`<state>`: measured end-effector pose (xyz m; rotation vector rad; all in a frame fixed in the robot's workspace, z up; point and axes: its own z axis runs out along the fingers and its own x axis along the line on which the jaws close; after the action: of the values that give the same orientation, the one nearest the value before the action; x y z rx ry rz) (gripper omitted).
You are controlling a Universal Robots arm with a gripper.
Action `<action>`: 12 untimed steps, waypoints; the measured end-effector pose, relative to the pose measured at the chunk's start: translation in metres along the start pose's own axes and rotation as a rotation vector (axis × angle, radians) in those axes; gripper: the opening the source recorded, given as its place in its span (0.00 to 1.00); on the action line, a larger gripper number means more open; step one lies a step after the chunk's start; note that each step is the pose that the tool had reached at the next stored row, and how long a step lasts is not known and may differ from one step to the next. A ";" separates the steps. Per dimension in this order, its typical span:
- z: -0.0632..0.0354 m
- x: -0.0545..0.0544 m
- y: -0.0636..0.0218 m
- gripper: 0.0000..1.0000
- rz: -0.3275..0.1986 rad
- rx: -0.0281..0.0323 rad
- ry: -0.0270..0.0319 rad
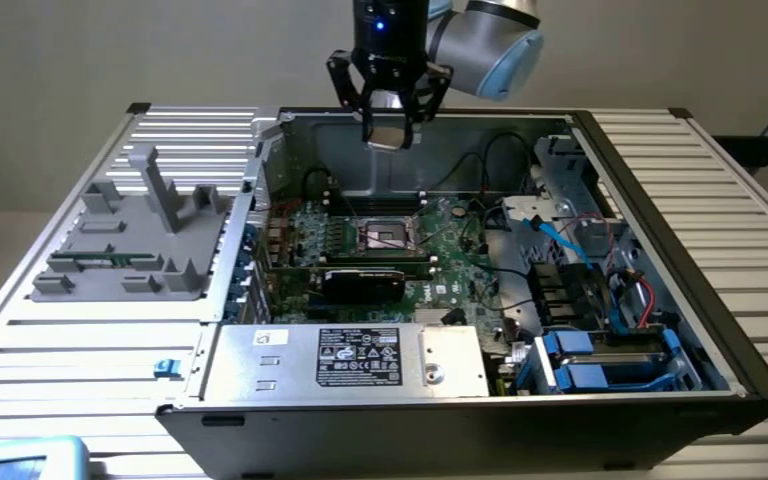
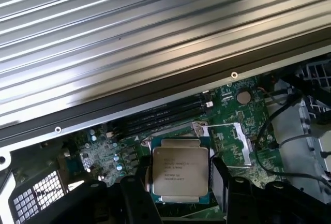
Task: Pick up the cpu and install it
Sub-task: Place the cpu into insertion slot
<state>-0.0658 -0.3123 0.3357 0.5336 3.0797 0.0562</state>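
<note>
**A:** Fingers (image 2: pixel 222 188), black, sit closest to the wrist camera, one on either side of the cpu (image 2: pixel 180 169).

**B:** So the jaws have it?

**A:** Yes. They stand fairly wide, pressed against two opposite edges of the chip. Its silvery lid, with printed lines, faces the camera, and a green rim shows round it.

**B:** What lies beyond it?

**A:** Green board (image 2: pixel 103 154), with black memory slots (image 2: pixel 160 115) and a round coin cell (image 2: pixel 243 96). Past the board runs the dark rim of the case (image 2: pixel 145 100), then the ribbed table (image 2: pixel 129 38). From this view I cannot tell how far the chip is from the board.

**B:** And the exterior view?

**A:** Nearest is the case's black wall (image 1: pixel 491 430); the case lies open on the table (image 1: pixel 77 350). Just inside that wall is a silver box (image 1: pixel 357 358) with a white label. Blue drive bays (image 1: pixel 584 365) fill the near corner toward the exterior view's right.

**B:** Where is the socket?

**A:** The socket (image 1: pixel 387 235) sits mid-board, silver-framed, with a black card (image 1: pixel 364 282) just in front of it. The arm (image 1: pixel 484 35) hangs over the far wall. The cpu (image 1: pixel 387 137) is in the jaws up there, high above the case and well apart from the socket.

**B:** Anything beside the case?

**A:** A grey plastic part (image 1: pixel 131 240) lies on the table, on the exterior view's left.
</note>
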 end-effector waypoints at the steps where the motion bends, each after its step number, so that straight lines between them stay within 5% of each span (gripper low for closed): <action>1: 0.0001 0.000 0.0000 0.56 0.016 0.0001 -0.0006; 12: 0.0012 0.000 0.0000 0.56 0.194 0.0017 -0.0074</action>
<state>-0.0658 -0.3123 0.3344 0.8293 3.0100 0.0538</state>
